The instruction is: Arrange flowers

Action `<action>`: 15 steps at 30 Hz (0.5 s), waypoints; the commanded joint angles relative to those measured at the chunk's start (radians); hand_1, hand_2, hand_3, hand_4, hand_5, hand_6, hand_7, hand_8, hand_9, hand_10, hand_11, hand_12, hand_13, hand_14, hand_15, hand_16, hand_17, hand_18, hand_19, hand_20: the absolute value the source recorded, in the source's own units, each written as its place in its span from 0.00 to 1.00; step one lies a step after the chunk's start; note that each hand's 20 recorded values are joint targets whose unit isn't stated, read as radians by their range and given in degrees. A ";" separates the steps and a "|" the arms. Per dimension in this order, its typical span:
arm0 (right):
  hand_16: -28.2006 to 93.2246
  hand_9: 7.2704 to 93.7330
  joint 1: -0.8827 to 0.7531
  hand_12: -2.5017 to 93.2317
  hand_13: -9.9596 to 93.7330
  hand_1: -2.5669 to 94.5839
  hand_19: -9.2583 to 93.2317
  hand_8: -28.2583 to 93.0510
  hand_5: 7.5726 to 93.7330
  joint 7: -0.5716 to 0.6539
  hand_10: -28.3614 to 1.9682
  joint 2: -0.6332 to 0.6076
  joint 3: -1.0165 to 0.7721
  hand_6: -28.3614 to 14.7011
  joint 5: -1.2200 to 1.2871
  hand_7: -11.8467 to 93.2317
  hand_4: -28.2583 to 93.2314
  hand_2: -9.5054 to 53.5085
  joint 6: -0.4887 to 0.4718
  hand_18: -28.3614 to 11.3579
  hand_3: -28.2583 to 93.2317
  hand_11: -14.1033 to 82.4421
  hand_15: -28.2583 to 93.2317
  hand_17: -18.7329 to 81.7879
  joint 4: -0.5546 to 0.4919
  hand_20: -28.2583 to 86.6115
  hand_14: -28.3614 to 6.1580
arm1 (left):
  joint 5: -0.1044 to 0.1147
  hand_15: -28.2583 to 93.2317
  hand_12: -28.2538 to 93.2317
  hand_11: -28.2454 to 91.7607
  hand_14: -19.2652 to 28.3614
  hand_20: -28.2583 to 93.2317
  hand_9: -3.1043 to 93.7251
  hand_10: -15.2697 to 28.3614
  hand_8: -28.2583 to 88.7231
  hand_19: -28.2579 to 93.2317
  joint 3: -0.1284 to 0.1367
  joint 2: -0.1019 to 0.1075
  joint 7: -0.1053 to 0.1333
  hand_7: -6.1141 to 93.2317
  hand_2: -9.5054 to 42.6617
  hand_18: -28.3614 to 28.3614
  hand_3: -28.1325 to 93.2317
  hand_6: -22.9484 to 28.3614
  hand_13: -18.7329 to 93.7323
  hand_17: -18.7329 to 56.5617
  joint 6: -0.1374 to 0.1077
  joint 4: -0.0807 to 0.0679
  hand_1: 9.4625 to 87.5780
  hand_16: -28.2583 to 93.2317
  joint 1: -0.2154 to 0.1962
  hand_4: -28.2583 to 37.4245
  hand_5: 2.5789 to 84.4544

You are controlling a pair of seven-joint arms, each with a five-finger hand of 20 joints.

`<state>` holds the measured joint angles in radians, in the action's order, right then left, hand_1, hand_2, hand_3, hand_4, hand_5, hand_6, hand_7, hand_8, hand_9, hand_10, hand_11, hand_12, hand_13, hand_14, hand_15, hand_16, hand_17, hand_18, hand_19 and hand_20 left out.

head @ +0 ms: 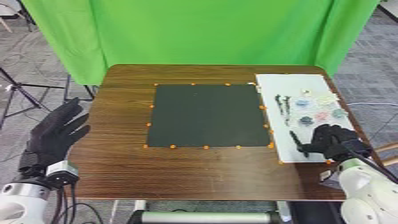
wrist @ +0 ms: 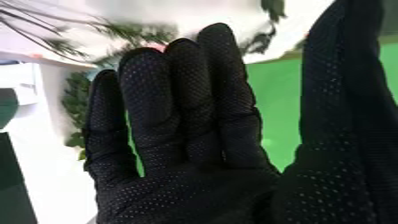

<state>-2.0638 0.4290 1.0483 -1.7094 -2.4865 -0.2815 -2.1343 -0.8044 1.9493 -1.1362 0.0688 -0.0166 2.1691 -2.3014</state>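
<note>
My right hand is over the near part of the white board at the table's right side, thumb apart from the fingers. In the right wrist view the same hand is open with nothing in it. Small flowers in pale blue, pink and dark teal lie on the board beyond the hand, with green stems along their left. In the right wrist view, green sprigs are beyond the fingertips. My left hand is open at the table's left edge, holding nothing.
A dark square mat edged with small orange markers lies mid-table, left of the white board. The brown wooden table extends around it. A green curtain hangs behind the far edge.
</note>
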 commanded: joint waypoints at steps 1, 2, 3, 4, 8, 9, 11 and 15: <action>0.44 0.53 -0.024 0.40 0.58 0.46 0.76 0.06 0.52 0.024 0.52 0.005 0.014 0.67 -0.026 0.57 0.00 0.00 -0.021 0.27 0.59 0.70 0.83 0.36 0.017 0.59 0.50 | 0.000 0.41 0.38 0.38 0.65 0.31 0.23 0.57 0.14 0.56 0.001 -0.001 -0.005 0.30 0.10 0.82 0.81 0.48 0.31 0.12 0.002 0.003 0.18 0.28 -0.016 0.00 0.27; 0.43 0.53 -0.022 0.40 0.58 0.45 0.76 0.06 0.52 0.024 0.51 0.006 0.020 0.67 -0.032 0.57 0.00 0.00 -0.026 0.27 0.60 0.70 0.83 0.36 0.018 0.59 0.50 | -0.001 0.41 0.38 0.38 0.65 0.31 0.23 0.57 0.14 0.56 0.000 -0.001 -0.004 0.30 0.10 0.82 0.81 0.48 0.31 0.12 0.000 0.004 0.18 0.28 -0.016 0.00 0.27; 0.43 0.52 -0.023 0.40 0.58 0.46 0.76 0.06 0.52 0.022 0.51 0.007 0.024 0.67 -0.032 0.57 0.00 0.00 -0.034 0.27 0.59 0.70 0.83 0.36 0.017 0.59 0.50 | -0.002 0.41 0.38 0.38 0.65 0.31 0.23 0.57 0.14 0.56 0.001 -0.003 -0.006 0.30 0.10 0.82 0.81 0.48 0.31 0.12 0.000 0.005 0.18 0.28 -0.015 0.00 0.27; 0.43 0.52 -0.022 0.40 0.58 0.46 0.76 0.06 0.52 0.022 0.51 0.007 0.030 0.67 -0.031 0.57 0.00 0.00 -0.039 0.27 0.59 0.70 0.83 0.36 0.019 0.59 0.50 | -0.001 0.41 0.38 0.38 0.65 0.31 0.23 0.57 0.14 0.56 0.001 -0.003 -0.005 0.30 0.10 0.82 0.81 0.49 0.31 0.12 0.000 0.005 0.18 0.28 -0.016 0.00 0.27; 0.43 0.52 -0.016 0.40 0.58 0.45 0.76 0.06 0.52 0.024 0.51 0.008 0.058 0.67 -0.043 0.57 0.00 0.00 -0.057 0.27 0.61 0.70 0.84 0.36 0.037 0.59 0.50 | -0.001 0.41 0.38 0.38 0.65 0.31 0.23 0.57 0.14 0.56 0.001 -0.006 -0.005 0.30 0.10 0.82 0.81 0.48 0.31 0.12 0.001 0.005 0.18 0.28 -0.018 0.00 0.27; 0.43 0.52 -0.011 0.40 0.58 0.44 0.76 0.06 0.51 0.037 0.51 0.007 0.069 0.67 -0.048 0.57 0.00 0.00 -0.060 0.27 0.62 0.70 0.84 0.36 0.041 0.59 0.50 | -0.002 0.42 0.38 0.38 0.65 0.31 0.23 0.57 0.14 0.56 0.001 -0.006 -0.006 0.30 0.10 0.82 0.81 0.48 0.31 0.12 0.000 0.005 0.18 0.28 -0.017 0.00 0.27; 0.43 0.52 -0.005 0.40 0.58 0.42 0.76 0.07 0.52 0.052 0.52 0.006 0.090 0.67 -0.067 0.57 0.00 0.00 -0.048 0.27 0.67 0.71 0.84 0.36 0.054 0.59 0.50 | -0.002 0.42 0.38 0.38 0.65 0.31 0.23 0.57 0.14 0.56 0.001 -0.007 -0.006 0.30 0.10 0.82 0.81 0.49 0.31 0.12 -0.001 0.005 0.18 0.28 -0.019 0.00 0.27; 0.44 0.56 0.003 0.45 0.62 0.42 0.78 0.12 0.54 0.084 0.58 0.006 0.126 0.69 -0.083 0.64 0.00 0.00 -0.028 0.28 0.79 0.77 0.86 0.39 0.069 0.59 0.54 | -0.002 0.41 0.38 0.38 0.65 0.31 0.23 0.57 0.14 0.56 0.003 -0.007 -0.007 0.30 0.10 0.82 0.81 0.49 0.31 0.12 -0.004 0.008 0.18 0.28 -0.024 0.00 0.27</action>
<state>-2.0532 0.4647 1.0488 -1.6461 -2.5348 -0.3146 -2.1106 -0.8042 1.9494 -1.1370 0.0688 -0.0168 2.1697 -2.3049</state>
